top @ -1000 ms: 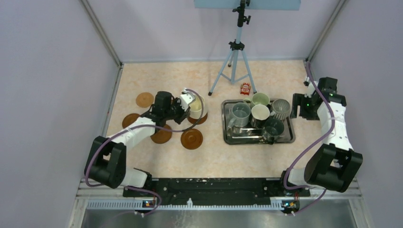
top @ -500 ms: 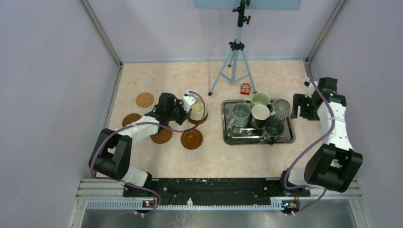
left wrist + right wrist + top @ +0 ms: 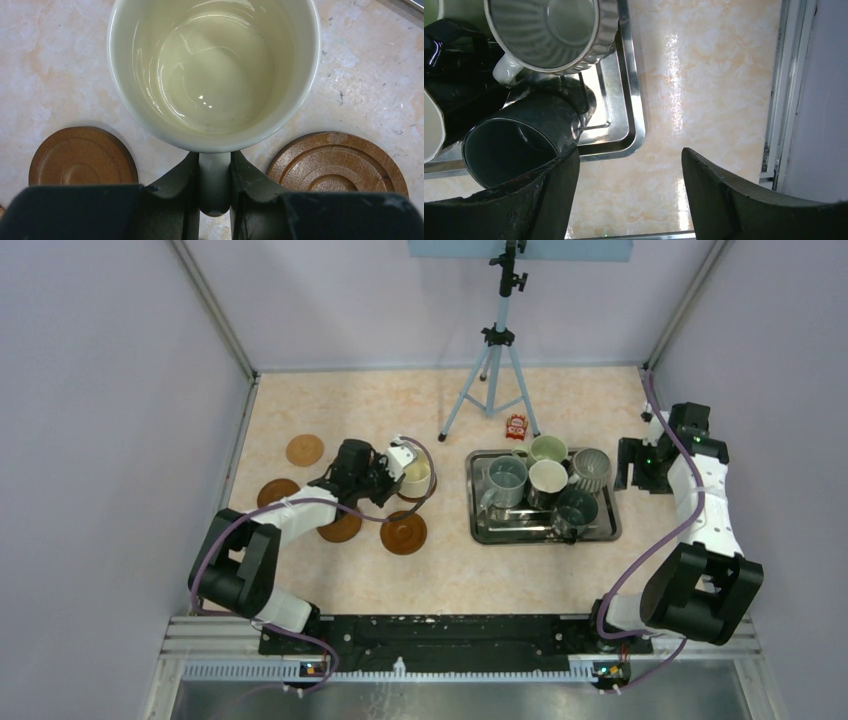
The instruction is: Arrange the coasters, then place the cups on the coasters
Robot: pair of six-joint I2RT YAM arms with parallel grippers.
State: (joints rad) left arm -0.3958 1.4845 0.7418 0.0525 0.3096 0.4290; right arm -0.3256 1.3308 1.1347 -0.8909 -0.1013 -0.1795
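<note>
On the desk [image 3: 560, 570] the steel tray [image 3: 520, 530] holds five cups [image 3: 547, 480] waiting their turn, and the right gripper [image 3: 629, 155] hangs by its corner, jaws wide apart and empty, likely ready to pick one. The big cream mug [image 3: 215, 70] is to the left among the brown coasters [image 3: 82, 155], pinched by its handle in the nearly closed left gripper [image 3: 215, 175] so it sits straight up. I think it is going onto a coaster hidden under it, but I cannot tell if it touches.

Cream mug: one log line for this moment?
left gripper: shut on cream mug handle | right gripper: open, empty, beside tray
</note>
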